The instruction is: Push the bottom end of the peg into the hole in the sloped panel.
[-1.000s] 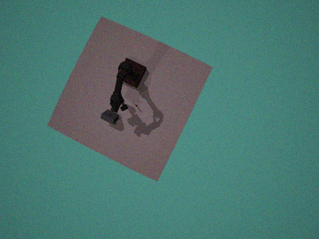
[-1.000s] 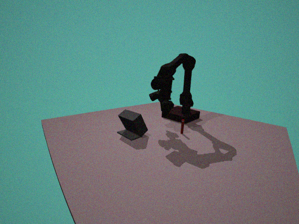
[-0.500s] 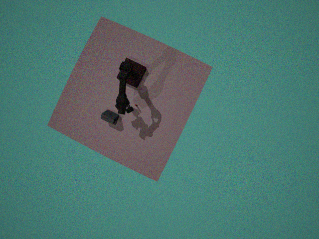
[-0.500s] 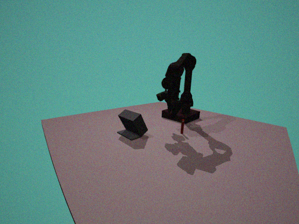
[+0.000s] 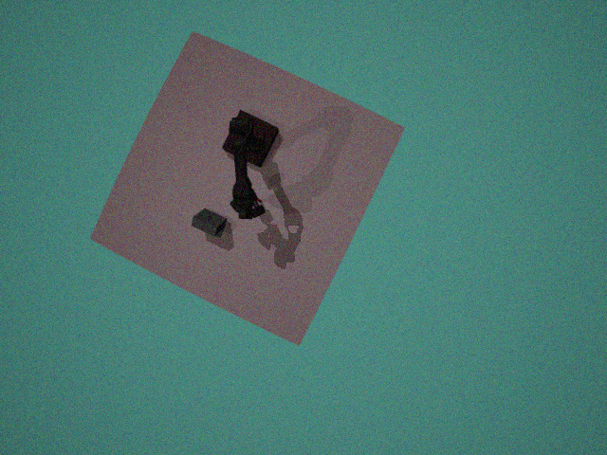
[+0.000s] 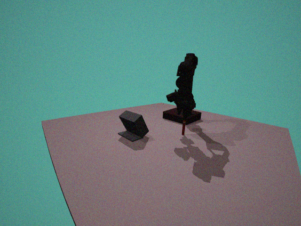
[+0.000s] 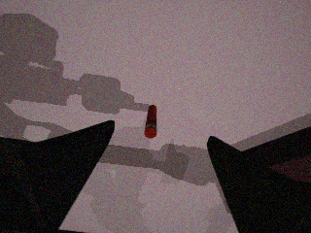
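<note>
- Teal backdrop all round; dull pink square table top (image 6: 121, 182) carries everything.
- Nearest, exterior view: the arm's big blocky shadow (image 6: 206, 163) lies on the table, front right.
- Small red cylindrical peg (image 6: 183, 127) stands upright on the table, just in front of the arm's base. Nothing touches it that I can see.
- Wrist view: peg (image 7: 151, 121) sits centred between the two dark fingers, further out than the tips, with open table on both sides of it. Arm shadows cross the table behind and below it.
- Black parallel-jaw gripper (image 7: 160, 133) is spread wide and carries nothing.
- Exterior view: gripper (image 6: 184, 116) points down right above the peg top; dark-on-dark, so I can't tell the gap between tips and peg from there.
- Left of the peg, well apart: dark grey sloped panel block (image 6: 134, 124) on a thin flat foot, tilted, with its own shadow on the table in front of it. Hole in its face is not visible in any view.
- Top view: panel (image 5: 210, 221) lies just beside the gripper (image 5: 250, 209); a sliver of red shows at the gripper's edge.
- Farthest: black jointed arm (image 6: 186, 80) folded up tall over its dark square base plate (image 6: 196, 116).
</note>
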`<state>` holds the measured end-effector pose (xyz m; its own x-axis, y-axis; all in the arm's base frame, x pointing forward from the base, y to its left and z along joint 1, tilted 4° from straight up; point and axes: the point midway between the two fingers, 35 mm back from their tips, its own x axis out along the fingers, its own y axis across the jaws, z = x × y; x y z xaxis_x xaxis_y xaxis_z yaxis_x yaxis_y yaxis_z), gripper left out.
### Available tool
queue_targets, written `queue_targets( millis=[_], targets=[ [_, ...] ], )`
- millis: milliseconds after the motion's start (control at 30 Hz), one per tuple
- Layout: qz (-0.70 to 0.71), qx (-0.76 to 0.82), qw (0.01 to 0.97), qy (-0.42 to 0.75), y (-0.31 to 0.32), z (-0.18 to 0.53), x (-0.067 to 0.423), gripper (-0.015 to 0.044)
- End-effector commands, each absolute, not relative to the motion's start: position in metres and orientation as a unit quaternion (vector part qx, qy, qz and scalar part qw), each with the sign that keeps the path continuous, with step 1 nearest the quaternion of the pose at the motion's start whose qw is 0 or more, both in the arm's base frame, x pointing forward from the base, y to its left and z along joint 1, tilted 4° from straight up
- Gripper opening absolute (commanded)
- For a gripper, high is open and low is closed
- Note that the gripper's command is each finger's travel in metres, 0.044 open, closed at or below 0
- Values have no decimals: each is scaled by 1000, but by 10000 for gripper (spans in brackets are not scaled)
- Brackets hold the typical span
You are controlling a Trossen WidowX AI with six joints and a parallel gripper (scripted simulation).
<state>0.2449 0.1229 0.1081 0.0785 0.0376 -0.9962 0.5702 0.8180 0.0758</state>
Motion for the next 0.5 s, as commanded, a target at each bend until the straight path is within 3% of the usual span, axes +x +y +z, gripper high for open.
queue_targets(
  millis=[0,467],
  targets=[
    [-185,240,694,653,134,110,241,440],
    [-184,241,694,653,139,97,241,440]
  ],
)
